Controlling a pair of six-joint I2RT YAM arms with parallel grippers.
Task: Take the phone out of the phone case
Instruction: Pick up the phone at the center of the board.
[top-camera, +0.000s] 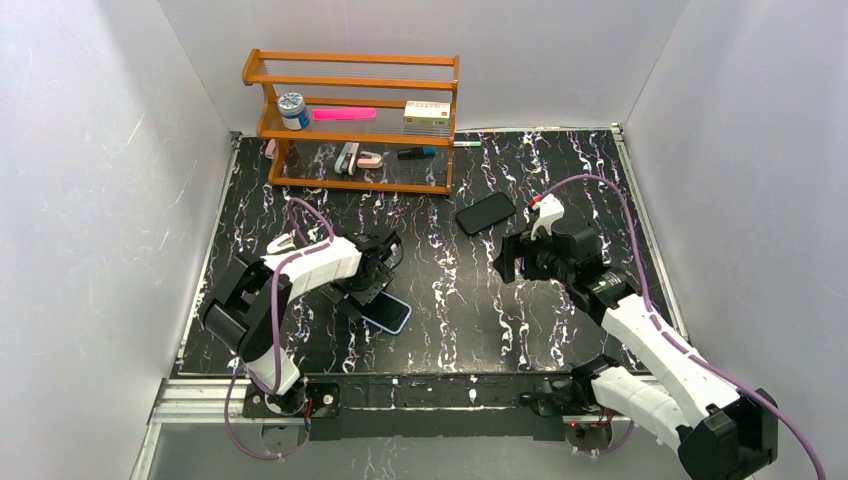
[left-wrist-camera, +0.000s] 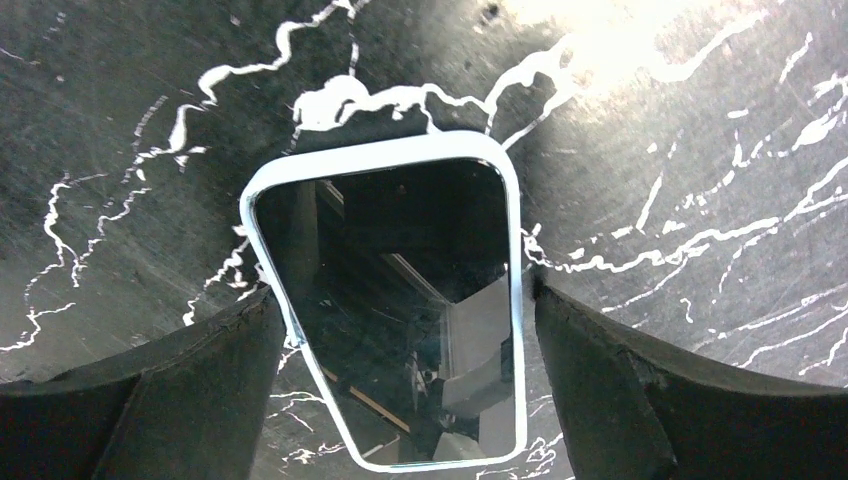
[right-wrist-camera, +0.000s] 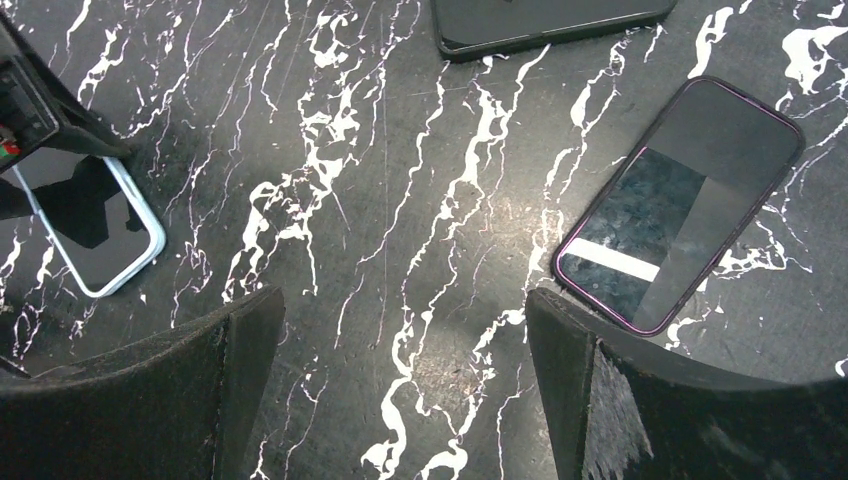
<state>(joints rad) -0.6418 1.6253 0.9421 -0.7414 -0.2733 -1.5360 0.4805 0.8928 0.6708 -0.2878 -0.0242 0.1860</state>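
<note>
Left wrist view: left tool (left-wrist-camera: 405, 300) spread astride the phone case (left-wrist-camera: 380, 158) edges; right tool (right-wrist-camera: 403, 300) spread too.

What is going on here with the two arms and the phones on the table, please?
The left gripper is down over the dark-screened phone in a pale-rimmed case near the front of the black marbled table. Its fingers are spread to either side of the case, and the phone appears not yet removed. The right gripper hovers open and empty above the table, beside a purple-edged phone. A plain black phone lies farther back, untouched.
</note>
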